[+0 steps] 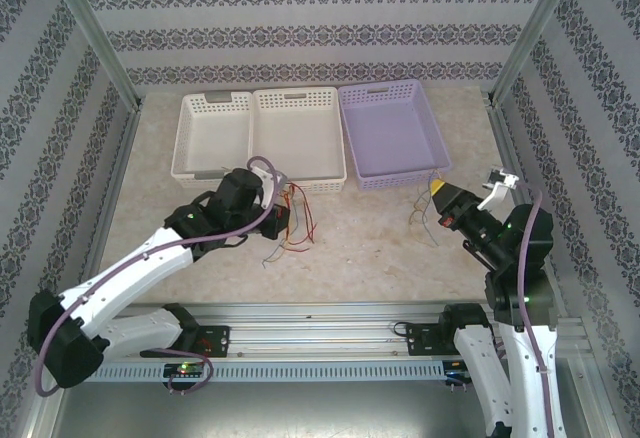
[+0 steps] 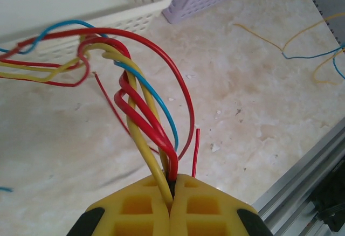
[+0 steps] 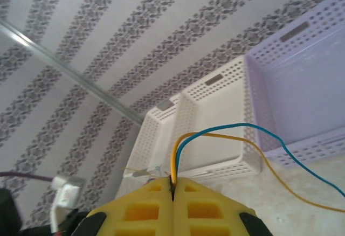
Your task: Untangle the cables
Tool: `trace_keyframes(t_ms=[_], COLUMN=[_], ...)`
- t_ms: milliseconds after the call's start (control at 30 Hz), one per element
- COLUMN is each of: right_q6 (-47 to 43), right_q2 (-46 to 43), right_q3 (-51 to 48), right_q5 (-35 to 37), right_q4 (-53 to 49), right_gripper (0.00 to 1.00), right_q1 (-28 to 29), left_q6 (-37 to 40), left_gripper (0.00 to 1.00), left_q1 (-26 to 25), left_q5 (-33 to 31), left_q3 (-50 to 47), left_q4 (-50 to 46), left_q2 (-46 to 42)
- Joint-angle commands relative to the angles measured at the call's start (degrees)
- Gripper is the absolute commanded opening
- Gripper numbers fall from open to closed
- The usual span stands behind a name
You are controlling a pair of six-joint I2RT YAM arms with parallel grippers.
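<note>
The cables are thin red, yellow and blue wires, now in two lots. My left gripper (image 1: 279, 220) (image 2: 171, 185) is shut on a looped bunch of red, yellow and blue cables (image 2: 145, 104) (image 1: 295, 220), which arch from its yellow jaws toward the white basket. My right gripper (image 1: 436, 189) (image 3: 172, 185) is shut on one yellow and one blue cable (image 3: 215, 134); they curve up and trail off right, hanging to the table (image 1: 425, 220) in front of the lilac basket.
Two white baskets (image 1: 265, 138) and a lilac basket (image 1: 390, 133) stand side by side at the back of the marble table. The metal rail (image 1: 330, 323) runs along the near edge. Loose yellow and blue wire ends (image 2: 318, 53) lie at the right of the left wrist view.
</note>
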Motion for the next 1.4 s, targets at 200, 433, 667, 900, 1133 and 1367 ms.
trace_keyframes(t_ms=[200, 433, 667, 900, 1133, 1367], right_q6=[3.73, 1.34, -1.93, -1.52, -1.26, -0.84], right_q2=[2.71, 5.94, 7.19, 8.33, 8.84, 9.2], right_q3=[0.54, 0.47, 0.59, -0.26, -0.39, -1.07], right_q5=[-10.7, -8.6, -5.62, -6.22, -7.33, -8.26], right_q4=[8.95, 9.25, 8.42, 10.17, 10.7, 11.22], right_gripper=[0.0, 0.0, 0.0, 0.0, 0.0, 0.0], right_q1=[2.2, 10.91, 15.46, 15.83, 16.24, 17.29], left_q6=[-6.84, -7.96, -4.77, -1.37, -4.41, -9.17], left_gripper=[0.0, 0.13, 0.65, 0.82, 0.84, 0.84], left_q1=[-3.71, -5.04, -5.04, -4.77, -4.68, -4.7], left_q5=[0.07, 0.84, 3.71, 6.53, 15.52, 21.93], left_q3=[-3.67, -0.99, -0.29, -0.11, -0.84, -1.6], left_q4=[17.21, 23.27, 29.5, 33.48, 42.19, 51.24], left_q2=[8.74, 18.11, 15.15, 11.4, 11.81, 14.2])
